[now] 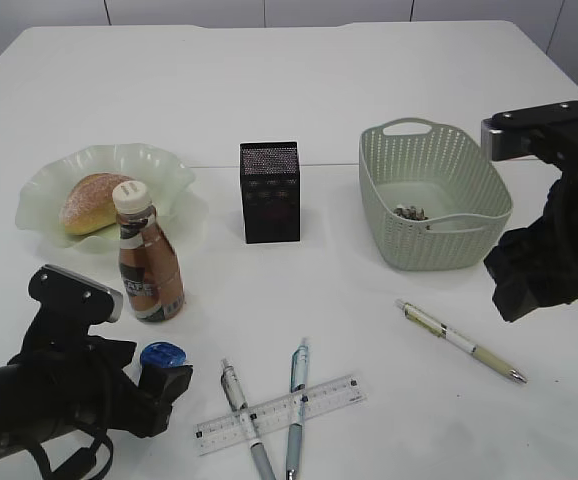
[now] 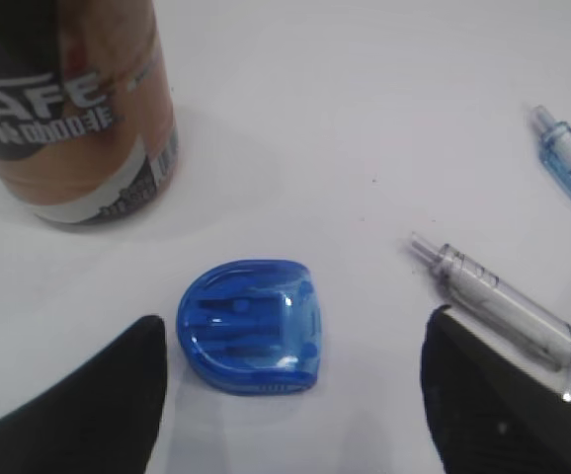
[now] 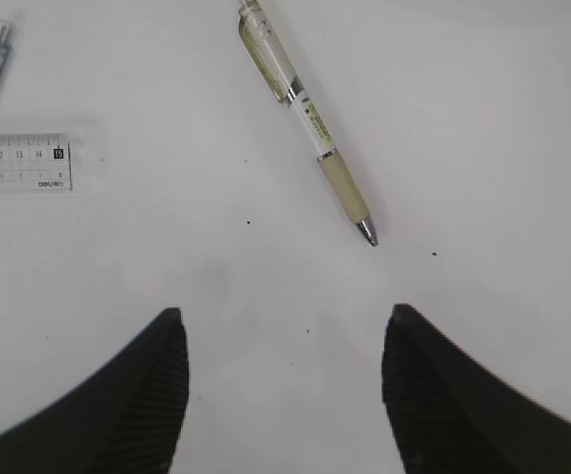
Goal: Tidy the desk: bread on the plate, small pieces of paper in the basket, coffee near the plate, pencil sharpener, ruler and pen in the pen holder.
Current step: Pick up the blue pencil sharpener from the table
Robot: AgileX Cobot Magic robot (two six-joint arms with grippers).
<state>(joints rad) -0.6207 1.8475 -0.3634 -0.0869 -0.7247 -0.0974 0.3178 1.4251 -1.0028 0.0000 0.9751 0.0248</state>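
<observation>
**At the near left edge: sharpener pick-up in hand, not yet gripped**

You had the left gripper [image 2: 295,395] low over the blue pencil sharpener [image 2: 252,327], jaws spread wide with the sharpener between them and touching neither. It lay on the desk just in front of the coffee bottle [image 1: 149,265], which stood beside the plate [image 1: 169,170] holding the bread [image 1: 91,203]. Your right gripper [image 3: 285,395] hung empty, jaws apart, short of the beige pen [image 3: 305,118]. My judgement: lower, close squarely on the sharpener, then carry it to the black pen holder [image 1: 269,192]. Ruler [image 1: 279,413] and pens remained loose.
</observation>
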